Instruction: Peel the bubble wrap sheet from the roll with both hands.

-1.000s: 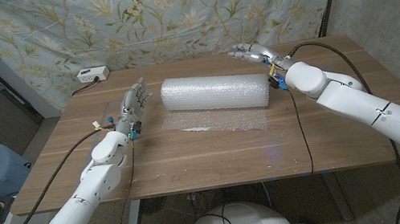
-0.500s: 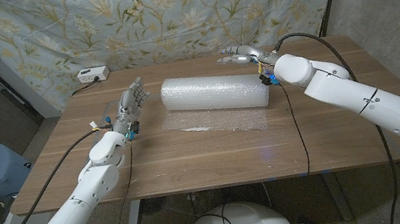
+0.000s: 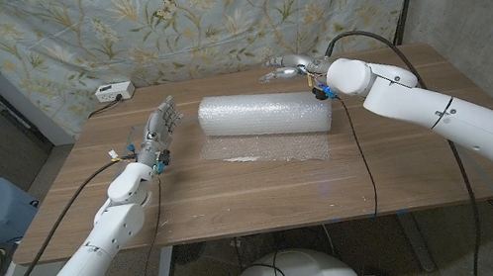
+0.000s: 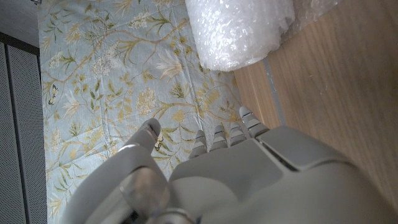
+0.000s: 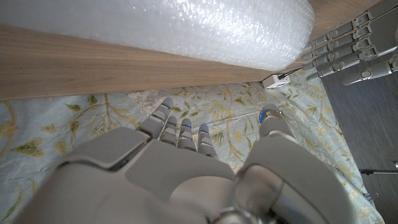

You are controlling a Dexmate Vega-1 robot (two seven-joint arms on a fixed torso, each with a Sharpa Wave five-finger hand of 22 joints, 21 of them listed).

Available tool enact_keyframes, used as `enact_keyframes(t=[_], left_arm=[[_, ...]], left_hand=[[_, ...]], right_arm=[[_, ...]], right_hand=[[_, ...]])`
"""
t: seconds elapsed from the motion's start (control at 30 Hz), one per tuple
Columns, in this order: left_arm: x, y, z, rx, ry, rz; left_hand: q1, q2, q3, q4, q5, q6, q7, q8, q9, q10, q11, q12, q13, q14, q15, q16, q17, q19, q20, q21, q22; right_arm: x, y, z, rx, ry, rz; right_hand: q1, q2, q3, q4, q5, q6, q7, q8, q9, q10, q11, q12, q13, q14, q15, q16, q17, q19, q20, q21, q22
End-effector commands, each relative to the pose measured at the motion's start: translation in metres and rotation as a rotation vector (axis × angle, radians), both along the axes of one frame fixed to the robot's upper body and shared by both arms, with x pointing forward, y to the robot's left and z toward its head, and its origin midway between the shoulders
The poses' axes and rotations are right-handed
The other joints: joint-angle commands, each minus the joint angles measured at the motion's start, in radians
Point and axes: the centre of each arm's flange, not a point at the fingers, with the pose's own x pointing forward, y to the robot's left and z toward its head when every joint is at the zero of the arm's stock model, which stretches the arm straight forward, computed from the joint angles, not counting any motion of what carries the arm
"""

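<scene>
The left hand (image 3: pixel 161 129) holds nothing, fingers spread, beside one end of the bubble wrap roll (image 3: pixel 265 113). The right hand (image 3: pixel 290 67), likewise empty with fingers apart, hovers behind the roll's other end.

White arms (image 3: pixel 443 115), grey hands (image 3: pixel 160 127), black cables (image 3: pixel 362 154).

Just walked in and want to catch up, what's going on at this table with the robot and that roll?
A two-armed robot is at a wooden table with a roll of bubble wrap lying across it, a loose flap of sheet spread out in front. Neither robot hand is touching it yet. The left robot hand is open beside the roll's left end, and the right robot hand is open behind the roll near its right end. Peeling has not begun.
</scene>
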Motion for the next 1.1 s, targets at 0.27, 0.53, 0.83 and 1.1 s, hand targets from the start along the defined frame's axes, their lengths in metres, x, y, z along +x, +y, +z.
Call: enact_keyframes(t=[0.27,0.53,0.83,1.1], left_arm=[[-0.013,-0.001,-0.009,-0.009,-0.001,0.006],[-0.02,0.001,-0.012,-0.012,0.002,0.015],[-0.025,0.005,-0.013,-0.009,-0.001,0.013],[-0.024,0.006,-0.015,-0.019,0.001,-0.003]], left_hand=[[0.013,-0.001,0.0,-0.008,0.005,-0.003,0.007,-0.001,0.004,0.002,0.009,0.004,0.0,-0.001,0.014,0.0,0.003,0.004,0.003,-0.004,0.002],[0.014,0.0,-0.001,-0.011,0.005,-0.002,0.007,-0.001,0.004,0.003,0.01,0.004,0.0,-0.001,0.016,0.0,0.003,0.006,0.004,-0.006,0.002],[0.014,0.0,-0.002,-0.013,0.005,-0.004,0.007,-0.001,0.004,0.002,0.01,0.003,0.0,-0.002,0.017,0.0,0.004,0.008,0.005,-0.009,0.002],[0.015,0.001,-0.003,-0.015,0.005,-0.005,0.007,-0.002,0.004,0.002,0.011,0.003,0.0,-0.002,0.018,0.0,0.004,0.009,0.006,-0.011,0.002]], right_arm=[[-0.009,0.03,0.008,-0.174,0.052,-0.025],[-0.01,0.044,0.009,-0.273,0.057,-0.061],[-0.008,0.06,0.01,-0.348,0.086,-0.084],[-0.004,0.072,0.011,-0.417,0.092,-0.103]], right_hand=[[0.032,-0.045,-0.014,-0.006,0.007,-0.044,0.051,0.004,0.006,-0.038,0.049,0.004,0.006,-0.038,0.047,0.001,0.004,-0.042,0.039,0.002,0.002],[0.048,-0.077,-0.025,-0.001,0.02,-0.095,0.091,0.001,0.008,-0.073,0.064,0.005,0.01,-0.07,0.061,0.002,0.007,-0.069,0.047,0.005,0.003],[0.061,-0.107,-0.04,0.004,0.034,-0.133,0.113,0.005,0.012,-0.107,0.072,0.008,0.017,-0.098,0.071,0.003,0.01,-0.086,0.053,0.008,0.004],[0.069,-0.118,-0.048,0.009,0.044,-0.156,0.116,0.007,0.014,-0.133,0.072,0.01,0.023,-0.117,0.072,0.005,0.012,-0.102,0.056,0.008,0.004]])
